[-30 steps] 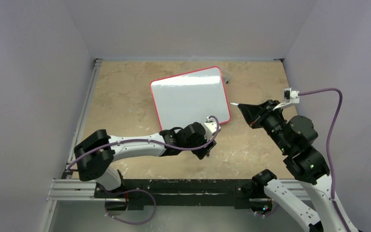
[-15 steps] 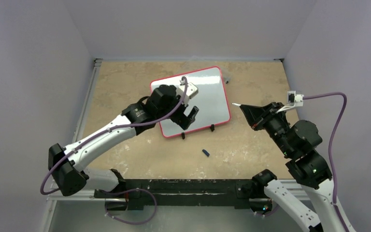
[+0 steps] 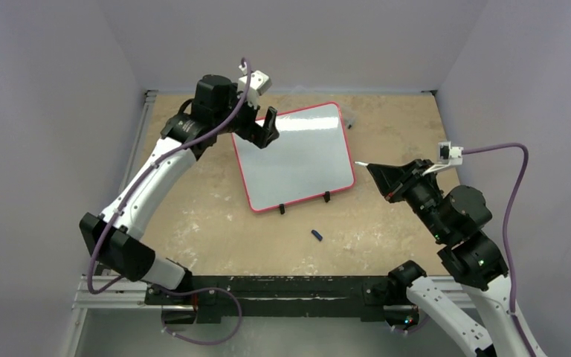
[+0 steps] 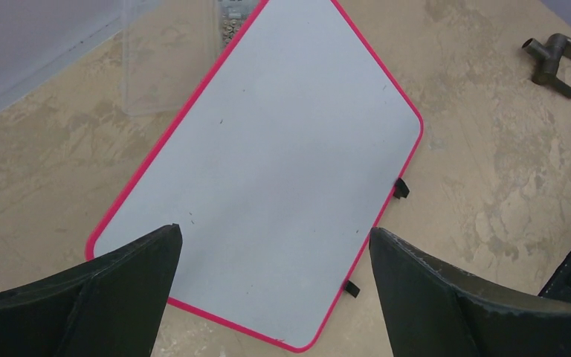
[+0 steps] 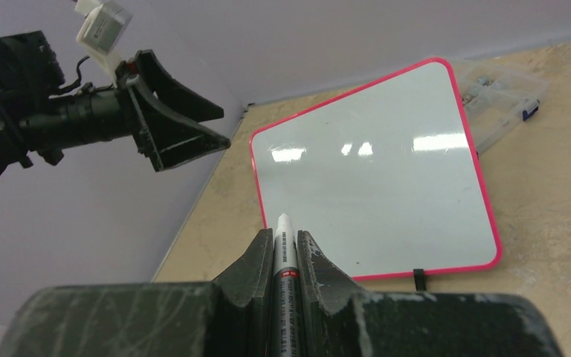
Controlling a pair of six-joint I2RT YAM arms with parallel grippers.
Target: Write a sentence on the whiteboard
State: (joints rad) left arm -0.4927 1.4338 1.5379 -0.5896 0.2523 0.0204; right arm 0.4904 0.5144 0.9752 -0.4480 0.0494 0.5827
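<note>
The whiteboard (image 3: 294, 156) lies flat on the table, blank, with a thin red frame and two black clip feet on its near edge. It also shows in the left wrist view (image 4: 268, 163) and the right wrist view (image 5: 372, 178). My left gripper (image 3: 265, 128) is open and empty, raised over the board's far left corner; its jaws stand wide apart in the left wrist view (image 4: 273, 232). My right gripper (image 3: 378, 171) is shut on a grey marker (image 5: 283, 253), its uncapped white tip pointing at the board's near right corner, apart from it.
A small blue cap (image 3: 317, 235) lies on the table in front of the board. A clear plastic box (image 5: 502, 89) sits at the board's far right corner, also in the left wrist view (image 4: 167, 59). Walls close the table at the back and both sides.
My left arm has swung from the board's near right edge across it to the far left corner and risen. The blue cap now lies on the table. The right arm has hardly moved.
</note>
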